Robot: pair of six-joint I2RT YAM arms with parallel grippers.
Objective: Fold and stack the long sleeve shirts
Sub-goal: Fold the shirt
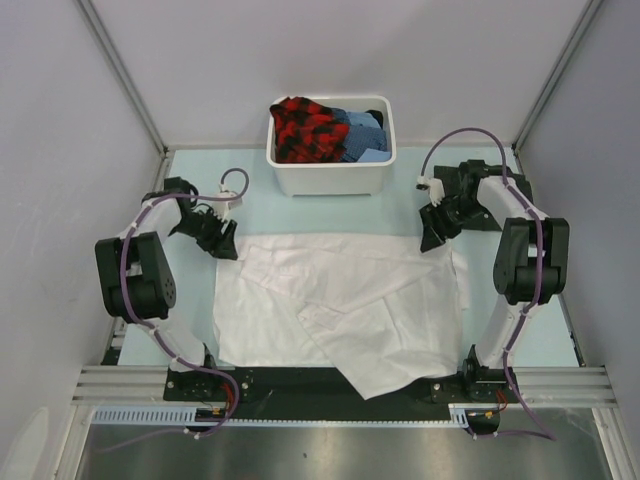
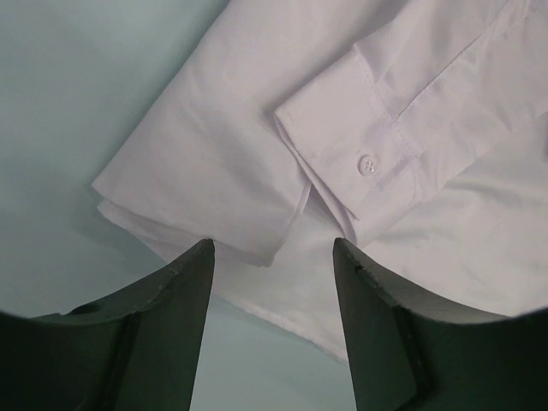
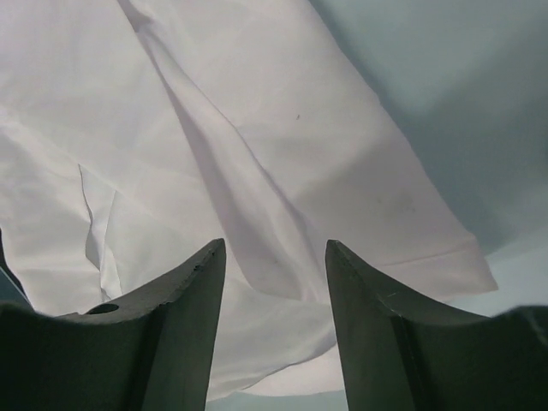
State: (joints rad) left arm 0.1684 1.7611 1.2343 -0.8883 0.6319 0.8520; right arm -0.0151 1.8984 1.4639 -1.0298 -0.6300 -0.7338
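Note:
A large white long sleeve shirt point(image 1: 340, 300) lies spread on the pale green table, one part hanging over the near edge. My left gripper point(image 1: 226, 243) is open and empty just above the shirt's far left corner; in the left wrist view its jaws point(image 2: 272, 248) frame a folded edge and a buttoned cuff point(image 2: 366, 163). My right gripper point(image 1: 432, 238) is open and empty over the shirt's far right corner; in the right wrist view point(image 3: 274, 248) creased white cloth point(image 3: 257, 171) lies under the jaws. A dark folded cloth lies at the table's back right, partly behind my right arm.
A white plastic tub point(image 1: 330, 172) stands at the back centre, holding a red-and-black plaid cloth point(image 1: 305, 128) and blue cloth point(image 1: 362, 135). Grey walls close in both sides. A black rail point(image 1: 300, 385) runs along the table's near edge.

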